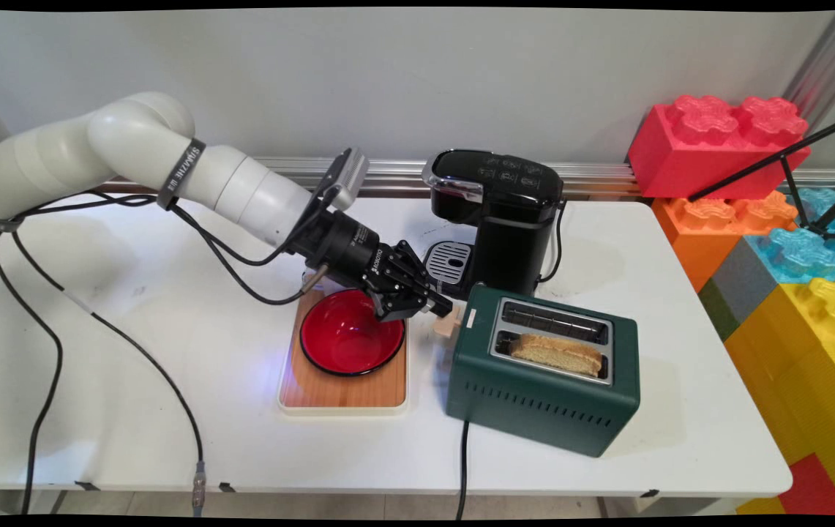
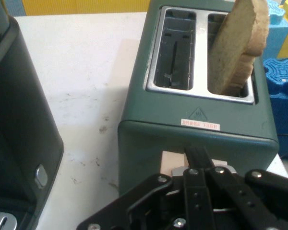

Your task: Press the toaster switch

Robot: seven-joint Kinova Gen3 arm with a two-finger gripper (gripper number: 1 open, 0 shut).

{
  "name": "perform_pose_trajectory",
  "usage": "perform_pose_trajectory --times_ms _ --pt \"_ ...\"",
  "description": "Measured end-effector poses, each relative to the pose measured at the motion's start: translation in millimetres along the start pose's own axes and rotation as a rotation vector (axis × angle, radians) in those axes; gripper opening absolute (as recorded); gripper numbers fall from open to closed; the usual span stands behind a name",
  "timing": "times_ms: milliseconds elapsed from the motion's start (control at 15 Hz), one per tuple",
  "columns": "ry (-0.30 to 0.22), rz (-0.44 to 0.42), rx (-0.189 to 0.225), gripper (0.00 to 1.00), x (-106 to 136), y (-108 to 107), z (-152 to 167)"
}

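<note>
Fingers of the gripper (image 1: 440, 307) look closed on the toaster (image 1: 543, 369) lever (image 1: 448, 324); press it straight down.

One toaster (image 1: 543, 369) stands on the desk (image 1: 132, 410), with two slots and one slice of bread (image 1: 556, 353) in the slot nearer the camera (the other holds nothing). To the toaster's left lies one wooden board (image 1: 342, 388) carrying one red bowl (image 1: 347, 342). Behind the toaster stands one black coffee machine (image 1: 499, 212). To its right, off the desk, is one stack of big toy bricks (image 1: 776, 241).
</note>
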Motion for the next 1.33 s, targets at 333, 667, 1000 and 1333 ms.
perform_pose_trajectory --times_ms 333,667,1000,1333 --pt "-0.003 0.0 -0.003 0.0 -6.4 0.8 5.5" --pt "-0.007 -0.004 0.002 0.0 -12.7 0.6 10.2" --pt "-0.009 -0.008 0.005 0.0 -18.0 0.3 15.9" --pt "-0.011 -0.012 0.009 0.0 -22.6 -1.2 21.7"
